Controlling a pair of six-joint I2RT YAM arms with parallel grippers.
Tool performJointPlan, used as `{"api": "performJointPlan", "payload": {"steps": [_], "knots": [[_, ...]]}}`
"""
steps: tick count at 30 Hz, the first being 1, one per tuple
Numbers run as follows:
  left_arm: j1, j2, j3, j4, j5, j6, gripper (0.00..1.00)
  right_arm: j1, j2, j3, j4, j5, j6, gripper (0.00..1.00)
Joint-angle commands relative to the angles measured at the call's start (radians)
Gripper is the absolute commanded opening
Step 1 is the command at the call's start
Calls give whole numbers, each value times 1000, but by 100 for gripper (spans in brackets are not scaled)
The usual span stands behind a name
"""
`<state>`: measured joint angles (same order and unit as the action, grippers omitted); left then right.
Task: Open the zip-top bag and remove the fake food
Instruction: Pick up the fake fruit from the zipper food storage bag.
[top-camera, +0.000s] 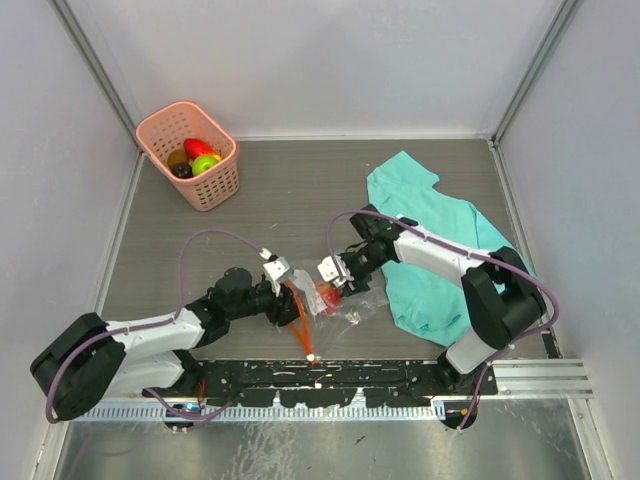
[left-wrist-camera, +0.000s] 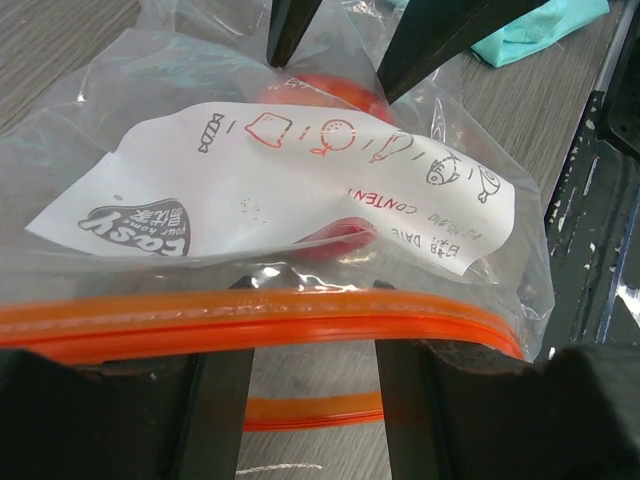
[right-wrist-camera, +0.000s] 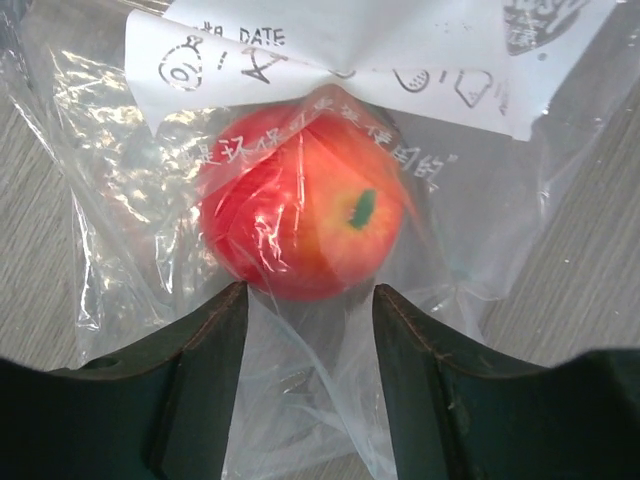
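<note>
The zip-top bag (top-camera: 352, 306) lies crumpled on the table between my two grippers, its white label (left-wrist-camera: 280, 190) facing up. One lip of its red-orange zip strip (left-wrist-camera: 250, 325) runs across the tips of my left gripper (left-wrist-camera: 315, 295), and the other lip shows on the table between the fingers. That gripper (top-camera: 284, 292) stands open. Inside the bag is one piece of fake food, a red apple (right-wrist-camera: 300, 215). My right gripper (right-wrist-camera: 310, 300) is open just short of the apple, with loose clear film between its fingers. More fake food (top-camera: 197, 155) sits in the basket.
A pink basket (top-camera: 215, 185) stands at the back left. A teal cloth (top-camera: 430, 240) lies bunched on the right, under the right arm. Grey walls close in both sides, and a black rail (top-camera: 330, 380) runs along the near edge.
</note>
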<state>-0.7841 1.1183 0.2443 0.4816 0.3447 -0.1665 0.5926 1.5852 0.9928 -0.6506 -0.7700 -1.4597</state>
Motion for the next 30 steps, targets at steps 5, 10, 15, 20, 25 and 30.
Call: {"api": "performJointPlan", "payload": {"steps": [5, 10, 15, 20, 25, 30], "knots": [[-24, 59, 11, 156, -22, 27, 55, 41, 32, 13, 19, 18, 15, 49], [-40, 101, 24, 171, -55, 27, 60, 58, 41, 20, 19, 18, 28, 42], [-56, 126, 36, 178, -89, 25, 67, 66, 42, 26, 20, 10, 41, 37], [-68, 144, 46, 181, -116, 15, 72, 74, 48, 35, 12, -3, 48, 30], [-80, 187, 50, 203, -152, -6, 78, 80, 61, 48, 1, -29, 62, 23], [-88, 218, 55, 233, -164, -20, 81, 82, 84, 72, -22, -71, 80, 18]]}}
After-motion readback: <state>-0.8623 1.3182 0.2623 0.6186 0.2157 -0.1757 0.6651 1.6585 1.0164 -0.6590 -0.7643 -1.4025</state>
